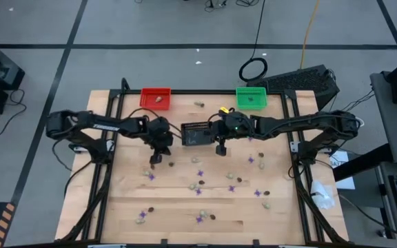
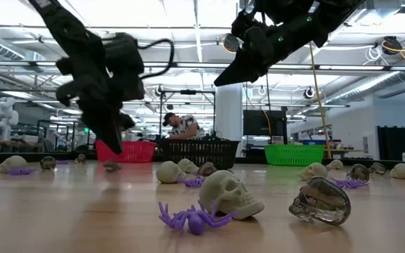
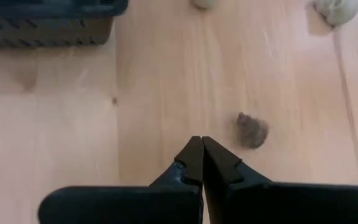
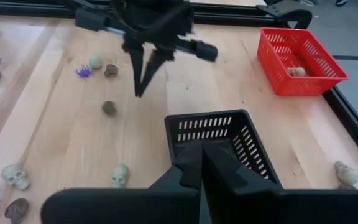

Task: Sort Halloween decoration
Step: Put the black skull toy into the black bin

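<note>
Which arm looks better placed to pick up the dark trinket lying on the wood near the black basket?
Left, probably. The left tool hangs shut just beside the dark trinket, tips pointing down at the wood. The right tool, also shut, sits over the black basket, farther from that piece.

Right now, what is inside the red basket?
One pale skull lies in the red basket, toward one end. The high view shows the same single pale piece. The mesh walls may hide anything pressed against them.

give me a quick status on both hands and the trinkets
Left hand shut, empty, above table beside dark skull. Right hand shut, empty, over black basket. Most trinkets unsorted; one pale skull in red basket.
</note>
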You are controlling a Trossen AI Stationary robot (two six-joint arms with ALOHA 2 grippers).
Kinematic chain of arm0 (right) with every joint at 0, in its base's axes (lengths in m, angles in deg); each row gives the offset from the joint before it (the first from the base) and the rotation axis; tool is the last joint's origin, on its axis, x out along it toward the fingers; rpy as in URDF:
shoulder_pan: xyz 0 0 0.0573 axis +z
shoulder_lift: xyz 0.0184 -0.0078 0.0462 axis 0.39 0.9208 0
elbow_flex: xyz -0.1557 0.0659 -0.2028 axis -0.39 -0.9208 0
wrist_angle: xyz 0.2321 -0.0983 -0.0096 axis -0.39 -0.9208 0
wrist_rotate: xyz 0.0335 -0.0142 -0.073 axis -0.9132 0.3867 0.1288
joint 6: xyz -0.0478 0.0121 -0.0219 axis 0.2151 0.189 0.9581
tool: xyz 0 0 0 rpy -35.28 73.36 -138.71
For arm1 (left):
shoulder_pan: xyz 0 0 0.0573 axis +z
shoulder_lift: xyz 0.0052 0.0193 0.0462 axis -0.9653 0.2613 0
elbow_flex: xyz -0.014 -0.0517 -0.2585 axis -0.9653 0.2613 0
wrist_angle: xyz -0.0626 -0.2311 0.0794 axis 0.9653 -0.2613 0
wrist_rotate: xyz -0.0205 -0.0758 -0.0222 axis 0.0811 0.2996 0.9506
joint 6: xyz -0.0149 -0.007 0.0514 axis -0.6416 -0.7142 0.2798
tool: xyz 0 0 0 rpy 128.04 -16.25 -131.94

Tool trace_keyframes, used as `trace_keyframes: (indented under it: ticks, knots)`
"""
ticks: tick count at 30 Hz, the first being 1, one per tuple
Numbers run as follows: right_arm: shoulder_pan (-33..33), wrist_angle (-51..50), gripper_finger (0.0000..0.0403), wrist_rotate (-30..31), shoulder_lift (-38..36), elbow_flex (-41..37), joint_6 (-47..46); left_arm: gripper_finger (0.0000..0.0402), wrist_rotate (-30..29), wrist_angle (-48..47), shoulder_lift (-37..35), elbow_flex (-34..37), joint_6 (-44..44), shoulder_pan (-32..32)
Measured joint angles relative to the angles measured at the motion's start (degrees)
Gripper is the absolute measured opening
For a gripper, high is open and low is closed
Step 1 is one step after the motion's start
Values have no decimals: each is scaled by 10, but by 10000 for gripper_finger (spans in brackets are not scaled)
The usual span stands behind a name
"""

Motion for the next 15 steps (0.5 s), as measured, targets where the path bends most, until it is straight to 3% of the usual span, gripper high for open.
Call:
trace_keyframes:
  ticks: [6, 15]
  knots:
    - [0, -2, 0, 0, 0, 0, 1, 15, -31, -5, -20, 0, -95, -54]
    - [0, -1, 0, 0, 0, 0, 15, 134, -66, 11, -21, 0, -140, -167]
